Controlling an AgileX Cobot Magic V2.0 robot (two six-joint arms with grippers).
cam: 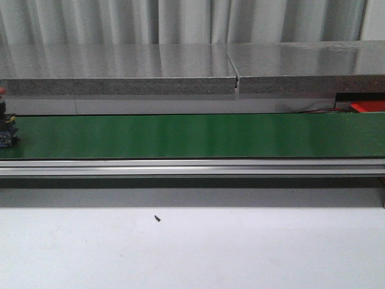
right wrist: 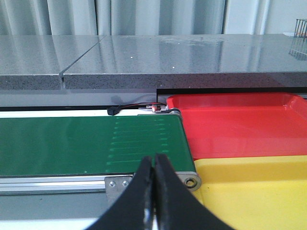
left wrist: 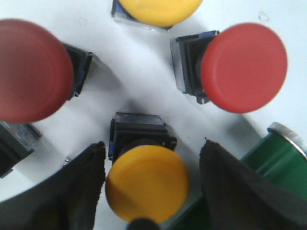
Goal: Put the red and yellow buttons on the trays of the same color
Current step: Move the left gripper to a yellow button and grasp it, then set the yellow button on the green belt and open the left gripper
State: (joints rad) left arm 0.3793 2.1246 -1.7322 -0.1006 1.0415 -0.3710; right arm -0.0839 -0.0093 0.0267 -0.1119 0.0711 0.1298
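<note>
No readable writing or labels anywhere, far as I could see.

Front view: just the long green conveyor belt (cam: 198,135) running across, grey stone ledge (cam: 120,69) behind it, white bench (cam: 192,253) in front with a tiny dark speck (cam: 157,218) on it. A bit of a button (cam: 6,123) peeked in at the far left end of the belt, and a sliver of the red tray (cam: 368,106) at the far right. Neither arm showed here.

Left wrist view: this is the only one with the buttons up close. Big mushroom caps on dark square bases, sitting on white beside the belt end. A yellow button (left wrist: 147,182) sat between the left fingers (left wrist: 76,191), which were spread wide on either side of it, not clearly touching. Two red buttons (left wrist: 243,67) (left wrist: 31,71) and another yellow one (left wrist: 160,10) stood nearby.

Right wrist view: right fingers (right wrist: 154,191) pressed together, holding nothing. Red tray and yellow tray (right wrist: 254,191) sat side by side, touching, right at the belt's end.
</note>
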